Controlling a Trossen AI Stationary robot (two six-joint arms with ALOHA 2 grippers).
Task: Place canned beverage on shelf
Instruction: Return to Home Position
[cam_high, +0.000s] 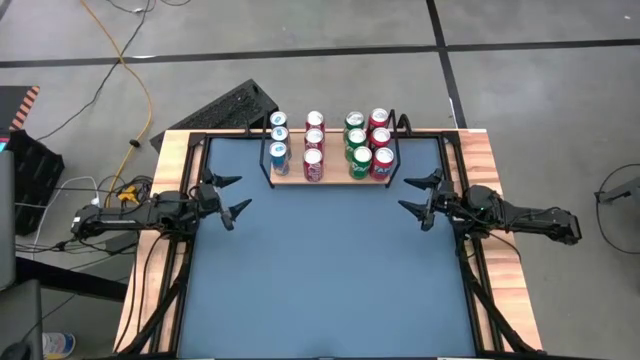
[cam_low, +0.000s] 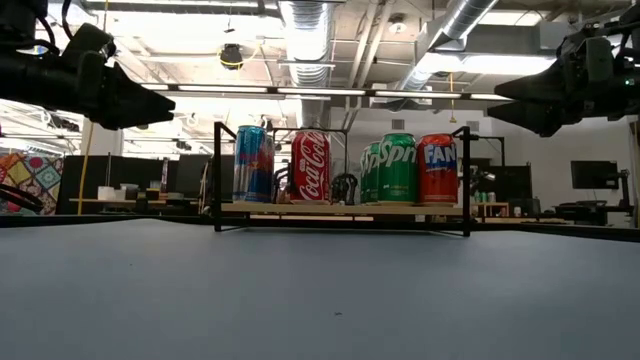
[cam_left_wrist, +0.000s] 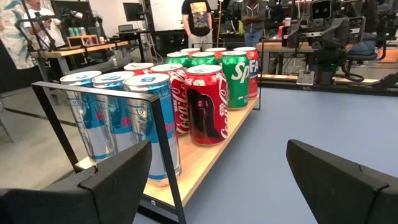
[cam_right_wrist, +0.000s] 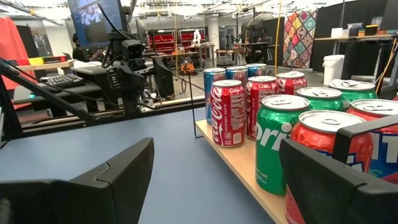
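**Shelf full, both arms hanging empty-handed**

From above, the shelf (cam_high: 335, 179) sits at 12 o'clock on the blue tabletop (cam_high: 320, 280), with its long axis running 9 to 3. It holds four files of three: blue cans (cam_high: 279, 136), red-white cans (cam_high: 314, 139), green cans (cam_high: 356, 139) and red cans (cam_high: 381, 139). All stand upright, and I see no can loose on the tabletop. The left arm (cam_high: 150, 213) comes in from 9 o'clock and the right arm (cam_high: 520, 215) from 3. The left jaws are spread wide and hold nothing, with the shelf at about 2 o'clock from them. The right jaws are likewise spread and empty, with the shelf at about 10 o'clock. The right pair looks a touch nearer the shelf's end.

At tabletop level, both arms hang high, well clear of the can tops, one either side of the shelf's wire frame (cam_low: 217, 175).

Past the left arm's fingers (cam_left_wrist: 118, 180), the blue file is closest and the others recede behind it.

Past the right arm's fingers (cam_right_wrist: 112, 180), the red and green files are nearest.

By my reckoning the placing is done. What's left is for both arms to back straight away without clipping the frame.
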